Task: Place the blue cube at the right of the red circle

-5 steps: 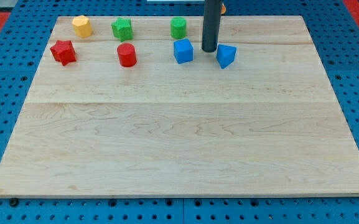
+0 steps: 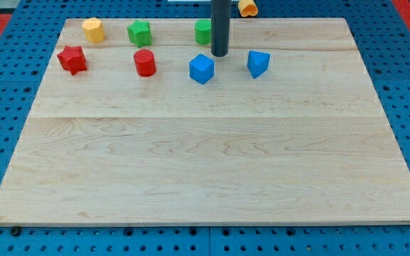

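Note:
The blue cube lies near the top of the wooden board, turned on a corner. The red circle, a short red cylinder, stands to its left with a gap between them. My tip is just above and to the right of the blue cube, close to its upper right edge. A second blue block with slanted faces lies to the right of my tip.
A red star block is at the left. A yellow block and a green block sit along the top edge. Another green block is partly hidden behind the rod. An orange block lies off the board at the top.
My tip has moved left. The blue cube has slid left and a little down, and has rotated. The other blocks have not moved.

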Motion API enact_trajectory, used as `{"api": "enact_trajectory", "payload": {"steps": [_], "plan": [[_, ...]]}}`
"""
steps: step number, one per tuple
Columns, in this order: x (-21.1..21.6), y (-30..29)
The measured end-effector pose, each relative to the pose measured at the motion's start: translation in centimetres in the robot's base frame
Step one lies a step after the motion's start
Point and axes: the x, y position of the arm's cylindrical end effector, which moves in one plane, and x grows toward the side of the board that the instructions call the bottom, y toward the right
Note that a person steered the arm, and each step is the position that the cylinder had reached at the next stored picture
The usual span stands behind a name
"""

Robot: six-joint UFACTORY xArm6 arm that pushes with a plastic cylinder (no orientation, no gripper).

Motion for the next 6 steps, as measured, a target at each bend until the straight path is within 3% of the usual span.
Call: {"api": "enact_trajectory", "payload": {"steps": [2, 3, 5, 6], "plan": [[5.6, 0.8], [6.0, -5.5], [7.3, -10.7], [6.0, -14.0]]}}
